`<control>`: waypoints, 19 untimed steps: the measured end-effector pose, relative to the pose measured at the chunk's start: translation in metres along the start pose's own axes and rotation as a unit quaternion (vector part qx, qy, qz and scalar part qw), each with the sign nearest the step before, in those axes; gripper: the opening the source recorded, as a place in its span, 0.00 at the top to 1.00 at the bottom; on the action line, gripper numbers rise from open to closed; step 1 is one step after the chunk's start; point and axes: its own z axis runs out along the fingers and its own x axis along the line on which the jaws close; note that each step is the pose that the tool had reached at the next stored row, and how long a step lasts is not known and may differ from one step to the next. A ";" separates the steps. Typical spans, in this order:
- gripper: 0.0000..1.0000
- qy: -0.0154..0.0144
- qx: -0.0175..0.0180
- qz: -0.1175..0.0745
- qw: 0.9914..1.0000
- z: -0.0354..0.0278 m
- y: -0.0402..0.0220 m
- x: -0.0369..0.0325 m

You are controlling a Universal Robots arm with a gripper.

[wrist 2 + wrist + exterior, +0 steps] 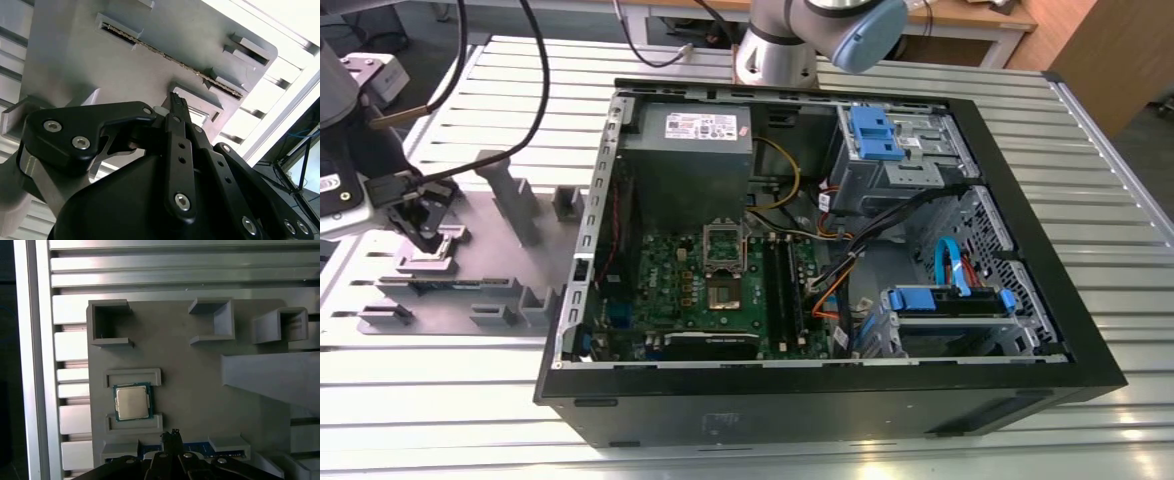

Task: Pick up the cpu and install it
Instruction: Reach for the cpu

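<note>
Slatted aluminium table (1121, 200) runs to the left, right and bottom edges of the exterior view, with bare slats from 3 to 5 o'clock. The open black metal computer case (787, 400) lies on its side at centre with walls on all four sides, so its inside is open from above. Inside it, a grey power-supply box (687, 170) sits at 12 o'clock of a green motherboard (680, 290), and blue drive cages sit at 3 o'clock. The dark square metal socket frame (724, 243) is mid-board. It is hemmed in by the supply box at 12 and long memory slots at 3.

A flat lilac-grey plastic holder plate (480, 270) lies on the table at 9 o'clock of the case, just beside its wall, and carries raised blocks and a tall post.

The black linkage gripper (420, 215) hangs over the plate. Its fingertips are pressed together and hold nothing in the first wrist view (173, 434) or the second (176, 102).

The cpu (132, 402) is a small flat square chip with a silvery-grey metal top and a thin green edge. It lies flat on the plate between two low lilac-grey brackets (132, 376). Its other two sides face bare plate and its top is uncovered. The gripper tip is near it but apart.
</note>
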 end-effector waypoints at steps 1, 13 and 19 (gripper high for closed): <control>0.89 0.000 0.000 0.000 1.000 0.0005 0.0002 0.0005; 0.89 0.001 -0.018 -0.007 1.000 0.0065 0.0035 0.0074; 0.89 0.001 -0.021 -0.009 1.000 0.0094 0.0056 0.0087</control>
